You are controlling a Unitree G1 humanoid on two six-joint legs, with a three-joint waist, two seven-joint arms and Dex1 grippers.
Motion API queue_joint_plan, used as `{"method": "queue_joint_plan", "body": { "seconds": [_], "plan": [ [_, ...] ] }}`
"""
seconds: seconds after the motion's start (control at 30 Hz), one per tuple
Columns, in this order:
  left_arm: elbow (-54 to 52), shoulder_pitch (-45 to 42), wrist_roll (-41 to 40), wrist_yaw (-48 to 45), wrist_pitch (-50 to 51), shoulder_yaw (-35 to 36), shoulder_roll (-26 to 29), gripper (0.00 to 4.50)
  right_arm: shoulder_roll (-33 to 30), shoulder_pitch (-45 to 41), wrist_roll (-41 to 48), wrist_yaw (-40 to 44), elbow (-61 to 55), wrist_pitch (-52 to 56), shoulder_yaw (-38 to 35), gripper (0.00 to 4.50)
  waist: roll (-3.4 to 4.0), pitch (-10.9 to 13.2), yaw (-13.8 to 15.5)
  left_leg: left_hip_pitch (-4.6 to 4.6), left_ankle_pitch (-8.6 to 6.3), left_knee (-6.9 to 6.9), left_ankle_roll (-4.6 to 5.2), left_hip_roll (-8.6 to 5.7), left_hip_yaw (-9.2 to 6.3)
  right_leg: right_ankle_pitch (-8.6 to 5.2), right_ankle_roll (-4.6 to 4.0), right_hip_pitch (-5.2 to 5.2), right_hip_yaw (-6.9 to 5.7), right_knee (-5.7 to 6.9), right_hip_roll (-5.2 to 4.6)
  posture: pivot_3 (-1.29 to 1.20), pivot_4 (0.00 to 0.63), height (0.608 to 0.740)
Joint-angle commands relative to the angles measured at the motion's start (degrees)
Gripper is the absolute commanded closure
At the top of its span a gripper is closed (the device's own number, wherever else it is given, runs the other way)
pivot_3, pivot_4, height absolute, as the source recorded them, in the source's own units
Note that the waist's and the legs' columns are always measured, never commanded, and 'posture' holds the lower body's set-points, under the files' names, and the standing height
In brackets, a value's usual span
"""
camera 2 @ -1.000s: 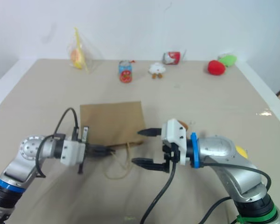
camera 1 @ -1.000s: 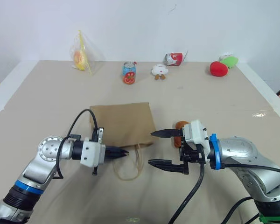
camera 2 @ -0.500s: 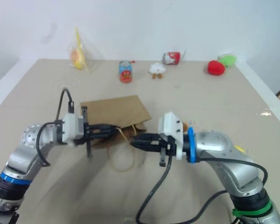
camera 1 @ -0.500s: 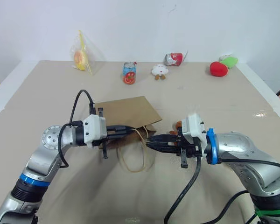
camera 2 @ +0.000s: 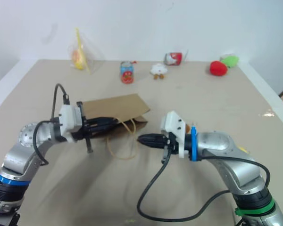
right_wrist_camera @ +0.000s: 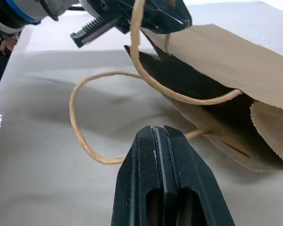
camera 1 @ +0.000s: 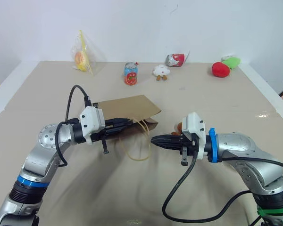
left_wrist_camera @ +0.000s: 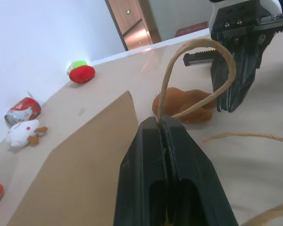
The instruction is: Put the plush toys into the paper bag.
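The brown paper bag (camera 1: 127,108) lies on the table with its mouth toward me, the upper lip lifted. My left gripper (camera 1: 129,123) is shut on the upper cord handle (left_wrist_camera: 198,47), which loops out from between its fingers. The lower handle (camera 1: 134,157) lies slack on the table. My right gripper (camera 1: 153,140) points left at the bag's mouth, shut; the slack cord runs beneath its fingers (right_wrist_camera: 155,155) and none shows between them. The brown bear plush (left_wrist_camera: 188,101) lies on the table just right of the bag, partly hidden behind my right hand.
Along the far edge stand a red can (camera 1: 130,74), a small white plush with brown feet (camera 1: 161,71), a tipped can (camera 1: 175,59), red (camera 1: 220,69) and green (camera 1: 232,61) plushes, and a clear bag of fruit (camera 1: 82,57).
My right gripper went from wide open to shut and now points at the bag's mouth. My left gripper rose with the handle, lifting the bag's upper lip and opening the mouth.
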Motion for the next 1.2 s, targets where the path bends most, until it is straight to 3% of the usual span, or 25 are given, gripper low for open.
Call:
{"method": "queue_joint_plan", "body": {
  "seconds": [0.03, 0.67, 1.2],
  "plan": [
    [-3.58, -1.64, -1.33, 2.41, 2.29, 0.3, -2.12, 4.5, 8.25, -4.9, -3.42, -5.71, 0.79, -1.28, 5.6, 4.46, 0.0, 0.0, -0.04, 0.0, 0.0, 0.0, 0.0, 0.01, 0.01, 0.01, 0.01, -0.01, 0.01, 0.0, 0.01, 0.0, 0.15, 0.74],
    [-4.61, -3.78, -1.4, 11.03, 7.79, 1.95, -7.9, 4.5, 23.57, -10.0, -20.86, -17.57, 16.68, -9.27, 14.68, 4.46, -0.02, -0.02, -0.1, -0.08, 0.04, 0.09, -0.02, -0.01, -0.01, 0.08, 0.03, -0.05, 0.05, 0.04, 0.02, 0.0, 0.15, 0.74],
    [0.14, -9.26, 0.73, 18.28, 6.63, 6.8, -10.68, 4.5, 26.03, -9.71, -27.97, -20.35, 22.75, -8.5, 16.53, 4.46, -0.02, -0.02, -0.05, -0.13, 0.04, 0.15, -0.02, -0.01, 0.0, 0.12, 0.01, -0.06, 0.05, 0.04, 0.0, 0.0, 0.15, 0.74]
  ]
}}
